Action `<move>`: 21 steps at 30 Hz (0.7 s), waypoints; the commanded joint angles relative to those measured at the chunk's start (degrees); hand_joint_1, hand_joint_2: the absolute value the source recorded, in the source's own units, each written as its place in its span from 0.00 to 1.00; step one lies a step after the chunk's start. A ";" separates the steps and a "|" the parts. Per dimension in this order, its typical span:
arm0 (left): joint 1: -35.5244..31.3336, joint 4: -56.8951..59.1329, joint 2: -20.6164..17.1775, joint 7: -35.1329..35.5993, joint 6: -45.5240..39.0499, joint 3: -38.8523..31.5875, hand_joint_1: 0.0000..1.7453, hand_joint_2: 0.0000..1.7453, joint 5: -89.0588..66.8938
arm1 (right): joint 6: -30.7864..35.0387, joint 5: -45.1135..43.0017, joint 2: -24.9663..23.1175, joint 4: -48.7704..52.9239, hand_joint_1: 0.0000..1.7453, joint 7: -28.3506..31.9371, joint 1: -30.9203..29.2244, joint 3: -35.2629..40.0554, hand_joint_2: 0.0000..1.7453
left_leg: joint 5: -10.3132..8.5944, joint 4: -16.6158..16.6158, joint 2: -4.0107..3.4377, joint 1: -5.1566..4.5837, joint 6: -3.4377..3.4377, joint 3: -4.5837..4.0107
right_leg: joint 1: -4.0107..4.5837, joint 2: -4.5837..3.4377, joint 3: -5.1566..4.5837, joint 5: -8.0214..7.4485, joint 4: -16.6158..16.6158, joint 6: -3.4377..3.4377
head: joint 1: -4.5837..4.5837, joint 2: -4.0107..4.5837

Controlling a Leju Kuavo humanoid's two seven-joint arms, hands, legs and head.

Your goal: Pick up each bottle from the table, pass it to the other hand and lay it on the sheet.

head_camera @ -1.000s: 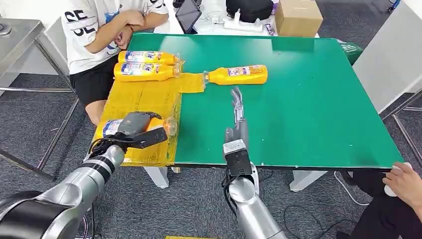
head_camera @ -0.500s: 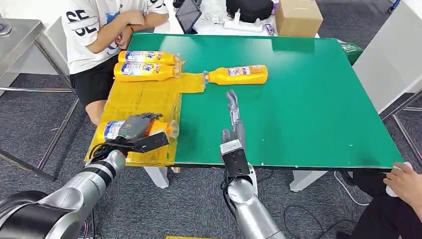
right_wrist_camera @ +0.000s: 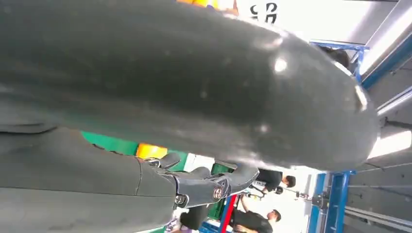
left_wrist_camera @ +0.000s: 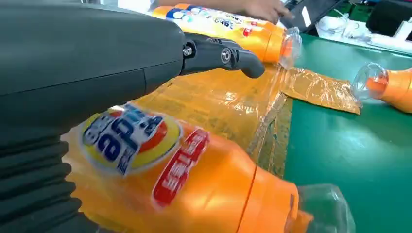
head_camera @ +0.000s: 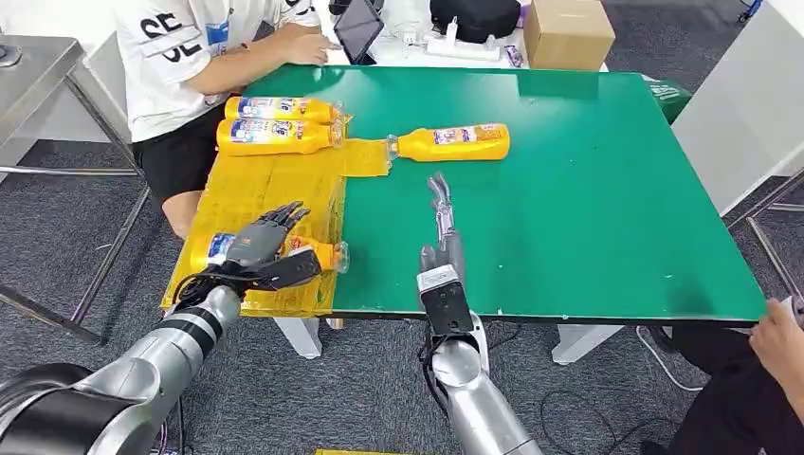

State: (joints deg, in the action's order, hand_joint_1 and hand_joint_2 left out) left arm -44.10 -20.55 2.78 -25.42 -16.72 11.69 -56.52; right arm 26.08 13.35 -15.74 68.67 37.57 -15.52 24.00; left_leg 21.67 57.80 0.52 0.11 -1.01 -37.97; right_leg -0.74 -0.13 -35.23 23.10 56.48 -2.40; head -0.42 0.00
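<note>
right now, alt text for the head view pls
The left robot hand, fingers spread, rests over an orange bottle lying on the yellow sheet. Two bottles lie at the sheet's far end, a fourth on the green table.

- Left hand [head_camera: 261,245] over near bottle [head_camera: 318,254] lying on yellow sheet [head_camera: 270,194], fingers spread.
- Right hand [head_camera: 442,220] flat above green table [head_camera: 588,209], holding nothing.
- Two bottles [head_camera: 280,123] on sheet's far end, one bottle [head_camera: 453,142] beside it.

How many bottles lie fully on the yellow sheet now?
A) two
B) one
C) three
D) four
C: two bottles lie at the far end of the yellow sheet and one under the left hand; the fourth bottle lies on the green table.
</note>
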 commanded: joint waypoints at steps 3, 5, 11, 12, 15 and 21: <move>-1.91 3.00 1.73 -1.32 7.85 -5.24 0.00 0.00 5.28 | 0.31 0.18 1.05 -2.98 0.00 -0.17 -1.78 -0.68 0.00 | 0.08 0.01 -0.02 0.05 0.03 0.20 | 0.06 0.02 0.23 0.06 -0.04 0.06 | 0.00 0.00; -1.91 3.00 1.73 -1.32 7.85 -5.24 0.00 0.00 5.28 | 0.31 0.18 1.05 -2.98 0.00 -0.17 -1.78 -0.68 0.00 | 0.12 0.04 -0.02 0.06 0.05 0.27 | 0.07 0.03 0.31 0.10 -0.02 0.07 | 0.02 0.00; -1.91 3.00 1.73 -1.32 7.85 -5.24 0.00 0.00 5.28 | 0.31 0.18 1.05 -2.98 0.00 -0.17 -1.78 -0.68 0.00 | 0.12 0.03 -0.03 0.07 0.05 0.27 | 0.08 0.02 0.30 0.09 -0.04 0.08 | 0.00 0.00; -1.91 3.00 1.73 -1.32 7.85 -5.24 0.00 0.00 5.28 | 0.31 0.18 1.05 -2.98 0.00 -0.17 -1.78 -0.68 0.00 | 0.08 0.01 -0.02 0.04 0.03 0.19 | 0.05 0.02 0.22 0.06 -0.04 0.06 | 0.00 0.00; -1.91 3.00 1.73 -1.32 7.85 -5.24 0.00 0.00 5.28 | 0.31 0.18 1.05 -2.98 0.00 -0.17 -1.78 -0.68 0.00 | 0.14 0.05 -0.05 0.07 0.05 0.30 | 0.08 0.01 0.33 0.10 -0.02 0.08 | 0.00 0.00; -1.91 3.00 1.73 -1.32 7.85 -5.24 0.00 0.00 5.28 | 0.31 0.18 1.05 -2.98 0.00 -0.17 -1.78 -0.68 0.00 | 0.08 0.01 -0.03 0.05 0.03 0.19 | 0.06 0.01 0.21 0.05 -0.04 0.06 | 0.00 0.00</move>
State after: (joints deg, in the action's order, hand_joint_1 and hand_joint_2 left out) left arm -44.08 -20.52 3.89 -26.82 -9.33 7.78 -51.15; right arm 26.23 13.62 -15.74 68.61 37.55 -15.49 23.93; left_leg 21.67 57.80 0.51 0.11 -1.01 -37.97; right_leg -0.74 -0.13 -35.23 23.10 56.48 -2.40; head -0.42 0.00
